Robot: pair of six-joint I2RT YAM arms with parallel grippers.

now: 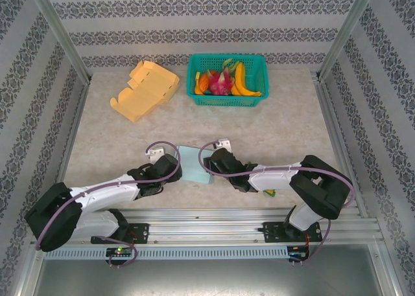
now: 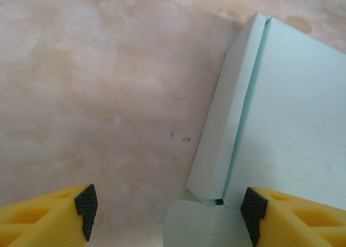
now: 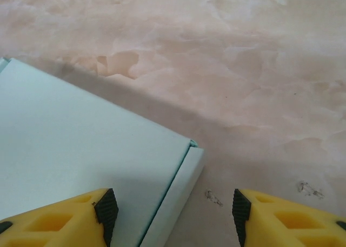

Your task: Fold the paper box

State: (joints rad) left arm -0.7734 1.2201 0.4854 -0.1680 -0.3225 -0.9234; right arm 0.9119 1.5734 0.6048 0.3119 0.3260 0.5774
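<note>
A pale mint paper box (image 1: 194, 164) lies flat on the table near the front, between both grippers, with its lid down. My left gripper (image 1: 171, 168) sits at its left edge and is open. In the left wrist view the box (image 2: 292, 122) fills the right side; its side wall (image 2: 221, 133) and a rounded flap (image 2: 208, 225) lie between the spread fingers of the gripper (image 2: 168, 210). My right gripper (image 1: 214, 161) is open at the box's right edge. There the box corner (image 3: 81, 144) reaches between the fingers of the gripper (image 3: 173, 213), untouched.
A yellow cardboard box (image 1: 145, 89), partly unfolded, lies at the back left. A green basket (image 1: 257, 64) of fruit stands at the back centre. Metal frame posts and patterned walls close in both sides. A small green object (image 1: 269, 192) lies under the right arm.
</note>
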